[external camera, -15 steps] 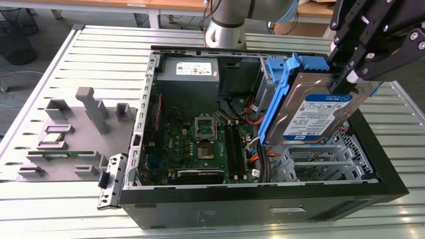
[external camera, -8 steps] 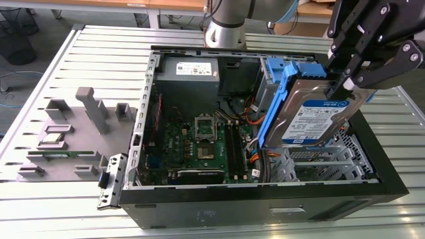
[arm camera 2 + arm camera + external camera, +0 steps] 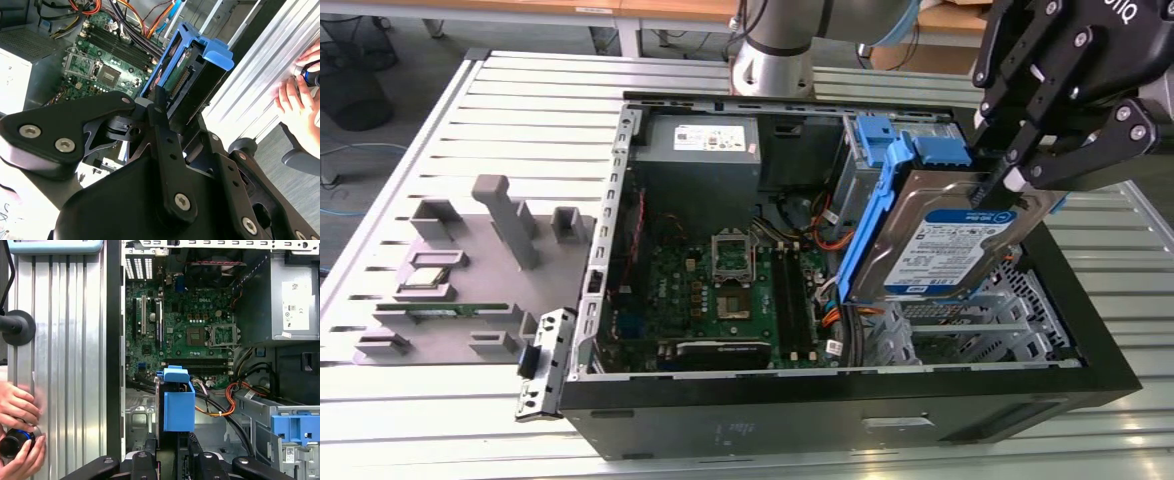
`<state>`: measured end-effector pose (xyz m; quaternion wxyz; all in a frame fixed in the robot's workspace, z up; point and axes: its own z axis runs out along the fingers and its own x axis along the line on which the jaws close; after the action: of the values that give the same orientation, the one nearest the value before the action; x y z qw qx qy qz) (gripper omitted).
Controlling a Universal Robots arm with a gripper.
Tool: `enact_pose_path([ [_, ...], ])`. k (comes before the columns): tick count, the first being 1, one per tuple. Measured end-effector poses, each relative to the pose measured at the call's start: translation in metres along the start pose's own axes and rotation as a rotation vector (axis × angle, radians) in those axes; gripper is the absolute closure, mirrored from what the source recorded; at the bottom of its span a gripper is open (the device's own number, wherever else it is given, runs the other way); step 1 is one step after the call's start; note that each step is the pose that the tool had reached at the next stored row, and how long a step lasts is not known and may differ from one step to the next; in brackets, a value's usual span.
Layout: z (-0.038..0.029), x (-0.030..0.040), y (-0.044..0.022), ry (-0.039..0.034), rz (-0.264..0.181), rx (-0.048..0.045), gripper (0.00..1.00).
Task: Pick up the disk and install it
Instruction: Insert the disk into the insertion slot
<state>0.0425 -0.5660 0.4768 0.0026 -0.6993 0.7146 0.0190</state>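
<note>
Disk (image 3: 947, 245), flat silver metal with blue plastic rails (image 3: 870, 225), sits tilted, clamped in the black claw (image 3: 1003, 188).

The disk (image 3: 941, 225) has a smooth silvery metal shell, a glossy paper label (image 3: 958, 258) and blue plastic rails (image 3: 867, 225). The pincer (image 3: 1003, 190) is matt black metal with shiny screws (image 3: 30, 131); the desk (image 3: 520, 100) is ribbed satin aluminium, the computer case (image 3: 854, 415) matt black.
</note>
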Motion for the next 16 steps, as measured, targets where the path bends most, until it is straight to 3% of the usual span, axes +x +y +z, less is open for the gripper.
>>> enact_pose_path([
  [8, 0.0002, 0.0000, -0.0017, -0.0003, 0.000, 0.0000, 0.65],
  [16, 0.0002, -0.0003, -0.0168, -0.0001, 0.000, 0.0000, 0.65],
])
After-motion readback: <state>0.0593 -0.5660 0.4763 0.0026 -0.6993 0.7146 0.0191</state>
